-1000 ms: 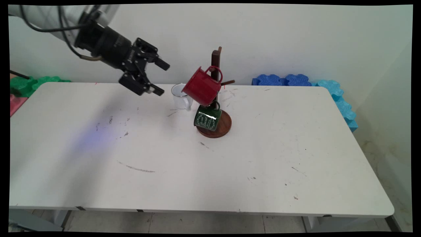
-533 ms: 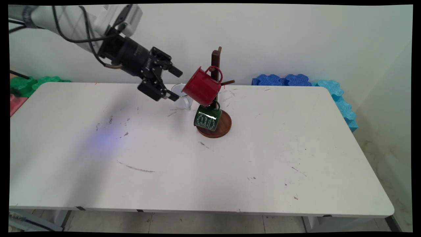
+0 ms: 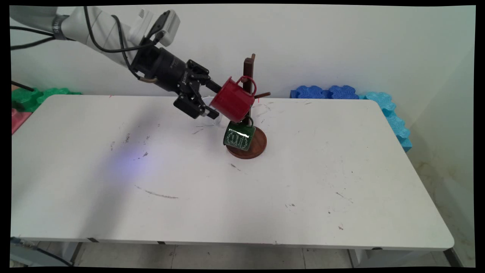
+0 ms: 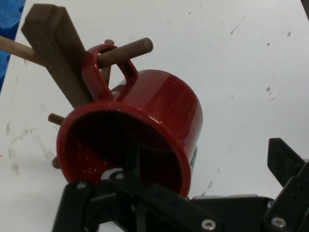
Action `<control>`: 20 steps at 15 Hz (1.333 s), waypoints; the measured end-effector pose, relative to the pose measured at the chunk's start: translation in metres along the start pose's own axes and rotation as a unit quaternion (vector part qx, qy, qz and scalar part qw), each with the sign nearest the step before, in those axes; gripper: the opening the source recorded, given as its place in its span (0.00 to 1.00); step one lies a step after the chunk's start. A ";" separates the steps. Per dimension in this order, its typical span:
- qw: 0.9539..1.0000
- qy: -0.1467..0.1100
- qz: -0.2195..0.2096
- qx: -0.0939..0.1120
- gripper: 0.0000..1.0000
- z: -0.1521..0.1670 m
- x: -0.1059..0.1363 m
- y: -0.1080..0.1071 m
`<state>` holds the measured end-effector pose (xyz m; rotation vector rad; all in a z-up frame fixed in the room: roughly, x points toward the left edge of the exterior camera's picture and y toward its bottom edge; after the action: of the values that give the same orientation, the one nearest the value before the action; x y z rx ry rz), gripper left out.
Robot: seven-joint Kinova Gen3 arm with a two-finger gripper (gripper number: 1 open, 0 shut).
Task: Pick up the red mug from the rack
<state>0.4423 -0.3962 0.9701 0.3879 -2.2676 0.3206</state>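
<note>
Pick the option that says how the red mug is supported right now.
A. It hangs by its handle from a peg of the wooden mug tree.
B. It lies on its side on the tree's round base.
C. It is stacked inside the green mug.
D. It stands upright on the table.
A: the red mug has its handle looped over a peg of the wooden mug tree, tilted, clear of the table.

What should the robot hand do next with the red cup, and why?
Probably close on the red mug's wall. The gripper is open, one finger seems to reach inside the mug's mouth, and the other sits outside. The mug hangs by its handle on a peg of the wooden stand.
</note>
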 end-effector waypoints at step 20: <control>0.998 0.002 -0.052 -0.022 0.00 -0.001 0.004 -0.009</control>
<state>0.4441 -0.4052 0.9745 0.4790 -2.2378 0.2178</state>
